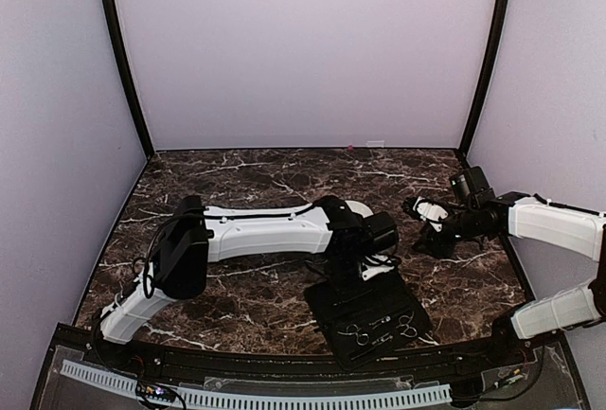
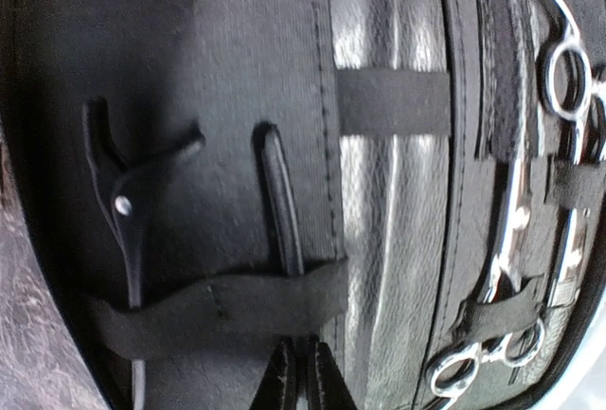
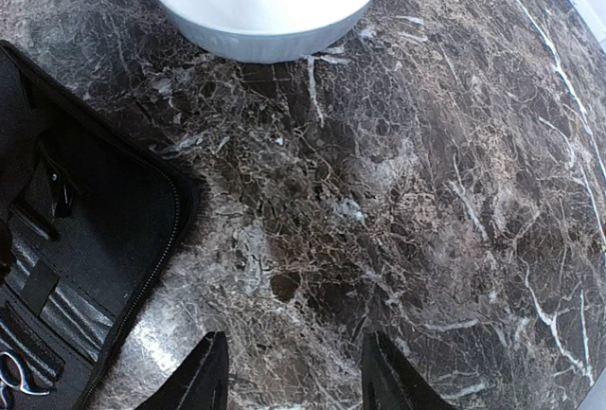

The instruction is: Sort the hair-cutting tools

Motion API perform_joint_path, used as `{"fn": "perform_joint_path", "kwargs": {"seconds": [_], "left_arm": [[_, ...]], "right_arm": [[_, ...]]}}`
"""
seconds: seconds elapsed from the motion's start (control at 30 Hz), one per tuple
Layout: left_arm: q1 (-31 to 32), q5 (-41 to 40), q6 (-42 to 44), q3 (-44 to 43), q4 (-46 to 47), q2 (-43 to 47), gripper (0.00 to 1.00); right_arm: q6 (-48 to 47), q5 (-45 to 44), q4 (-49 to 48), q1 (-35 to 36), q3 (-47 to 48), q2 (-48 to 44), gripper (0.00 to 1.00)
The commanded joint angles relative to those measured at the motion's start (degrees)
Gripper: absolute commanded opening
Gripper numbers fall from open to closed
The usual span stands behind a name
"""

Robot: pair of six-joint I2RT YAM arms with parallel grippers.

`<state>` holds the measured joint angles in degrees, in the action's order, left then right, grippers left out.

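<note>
My worry is the strap (image 2: 218, 308). The slim dark stick (image 2: 282, 197) runs under it, so a crooked pull could snag the stick, lift the whole case (image 2: 189, 60), or let the stick slip out of a shallow pinch.

The left pincer (image 2: 303, 386) sits at the bottom centre of its wrist view, fingers pressed together right at the stick's lower end. I cannot tell whether they actually have it between them. Dragging the case could also shake the clip (image 2: 123, 206) beside the stick, on the left of that frame.

All the tools I can see lie in the open case, low and centre-right in the overhead view. The clip and stick are black and matt. The scissors (image 2: 516, 230) on the right are bright steel with ring handles, tucked under their own loops.

The right pincer (image 3: 298, 377) hangs with fingers apart, holding nothing, over the marble table (image 3: 426, 192). The white bowl (image 3: 265, 3) is at the top of its frame.
</note>
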<state>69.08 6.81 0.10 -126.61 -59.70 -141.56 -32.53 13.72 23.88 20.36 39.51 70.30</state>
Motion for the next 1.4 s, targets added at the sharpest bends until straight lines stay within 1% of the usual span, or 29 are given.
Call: {"fn": "perform_joint_path", "kwargs": {"seconds": [0.0,0.1,0.17,0.3,0.4,0.53,0.6,0.67,0.7,0.8,0.87,0.97,1.1,1.2,1.3,1.37], "left_arm": [[-0.51,0.23,-0.47,-0.84,7.4,-1.57,0.03],[-0.49,-0.32,-1.0,-0.62,6.71,-1.03,0.08],[-0.51,-1.06,-2.04,0.33,5.45,0.42,0.15],[-0.28,-1.21,-2.45,9.13,10.3,9.16,0.3],[-0.28,-2.29,-3.06,12.56,12.62,15.05,0.4],[-0.35,-7.41,-3.13,14.93,11.86,20.67,0.43],[-0.8,-12.17,-3.17,19.33,13.99,24.09,0.45],[-1.88,-15.1,-3.36,26.06,17.23,27.84,0.51],[-2.74,-14.94,-3.66,29.06,18.9,29.76,0.55],[-6.38,-9.65,-6.24,38.51,25.16,35.53,0.62],[-8.83,-4.57,-8.55,45.65,31.82,39.13,0.63],[-11.07,0.65,-11.28,53.54,38.63,42.62,0.63],[-12.51,6.35,-15.01,59.03,44.04,44.15,0.63],[-14.12,8.13,-18.86,62.86,48.75,44.6,0.63],[-16.11,13.04,-22.1,65.41,53.35,44.19,0.63],[-16.59,14.75,-22.52,65.36,54.78,43.16,0.62]], "right_arm": [[-0.41,0.77,-0.19,0.39,1.37,0.37,0.48],[-0.4,0.78,-0.09,0.39,1.4,0.37,0.48],[-0.34,0.78,-0.02,0.39,1.4,0.38,0.48],[-0.47,0.8,-0.17,0.43,1.36,0.41,0.48],[-0.5,0.92,-0.04,0.48,1.47,0.82,0.48],[-0.47,1.3,0.29,0.48,1.64,1.15,0.48],[-0.49,1.47,0.29,0.47,1.69,1.19,0.48],[-0.45,1.45,0.34,0.48,1.7,1.15,0.48],[-0.48,1.48,0.37,0.51,1.72,1.2,0.48],[-0.5,1.39,0.46,0.56,1.77,1.25,0.48],[-0.46,1.34,0.46,0.56,1.74,1.19,0.48],[-0.49,1.31,0.49,0.56,1.73,1.09,0.48],[-0.58,1.44,0.42,0.56,1.68,1.38,0.48],[-0.67,1.31,0.79,0.56,1.95,1.77,0.48],[-0.64,1.39,0.54,0.6,1.62,1.32,0.48],[-0.72,1.42,0.46,0.64,1.59,1.36,0.48]]}}
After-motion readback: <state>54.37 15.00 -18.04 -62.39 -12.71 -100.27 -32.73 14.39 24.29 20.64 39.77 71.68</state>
